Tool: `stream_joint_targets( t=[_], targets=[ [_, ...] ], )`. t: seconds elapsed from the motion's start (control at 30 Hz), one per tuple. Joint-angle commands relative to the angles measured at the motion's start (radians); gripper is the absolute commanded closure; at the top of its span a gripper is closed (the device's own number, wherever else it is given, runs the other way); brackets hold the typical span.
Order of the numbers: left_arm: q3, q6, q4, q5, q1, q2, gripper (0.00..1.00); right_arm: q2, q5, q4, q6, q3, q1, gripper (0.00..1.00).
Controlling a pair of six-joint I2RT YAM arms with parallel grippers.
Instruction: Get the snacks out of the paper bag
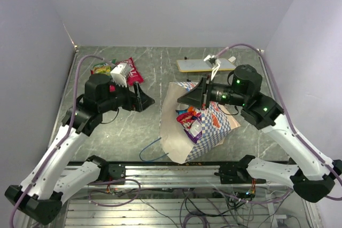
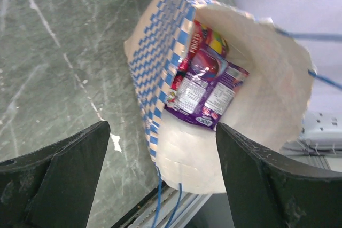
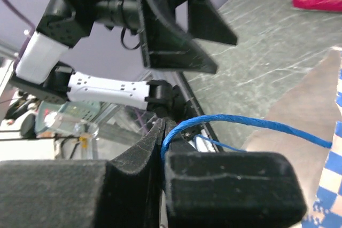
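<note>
The blue-and-white checkered paper bag lies tipped in the middle of the table, its mouth facing left. Several snacks sit inside it. In the left wrist view a purple packet lies on top, against the bag's cream inside. My right gripper is at the bag's upper rim, shut on a thin blue cord handle. My left gripper is open and empty, left of the bag's mouth and facing it. A red-pink packet and a green-yellow packet lie on the table at the back left.
A flat cream board on black feet stands behind the bag. A second blue cord handle trails onto the table near the front rail. Grey walls close in the left, the back and the right.
</note>
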Motion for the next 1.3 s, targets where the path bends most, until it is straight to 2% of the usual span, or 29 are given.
stream_joint_targets(
  t=[0.0,0.1,0.2,0.3,0.37,0.5,0.67,0.8,1.03,1.17,1.27],
  targets=[
    [-0.084,-0.041,0.180,0.079,-0.057,-0.106,0.10,-0.058,0.179,-0.168,-0.108,0.077,0.002,1.00],
    [-0.147,-0.045,0.245,0.041,-0.144,-0.156,0.13,-0.065,0.252,-0.231,-0.121,0.105,0.002,1.00],
    [-0.180,-0.031,0.292,-0.032,-0.266,-0.139,0.16,-0.081,0.320,-0.284,-0.131,0.126,0.002,1.00],
    [-0.160,0.032,0.320,-0.168,-0.477,-0.063,0.17,-0.081,0.368,-0.360,-0.172,0.172,0.001,1.00],
    [-0.133,0.089,0.338,-0.315,-0.620,0.011,0.18,-0.066,0.398,-0.422,-0.205,0.211,0.002,1.00],
    [-0.121,0.159,0.416,-0.490,-0.766,0.146,0.19,-0.029,0.433,-0.533,-0.256,0.291,0.002,1.00],
    [-0.149,0.205,0.560,-0.561,-0.793,0.245,0.28,-0.049,0.522,-0.610,-0.259,0.319,0.001,1.00],
    [-0.147,0.233,0.639,-0.526,-0.794,0.348,0.35,-0.078,0.582,-0.606,-0.229,0.312,0.001,1.00],
    [-0.054,0.187,0.629,-0.561,-0.801,0.563,0.46,-0.069,0.553,-0.539,-0.176,0.276,0.001,1.00],
    [-0.009,0.179,0.623,-0.616,-0.801,0.652,0.44,-0.062,0.553,-0.554,-0.185,0.291,0.002,1.00],
    [0.038,0.172,0.616,-0.625,-0.800,0.715,0.32,-0.066,0.561,-0.564,-0.192,0.295,0.002,1.00]
  ],
)
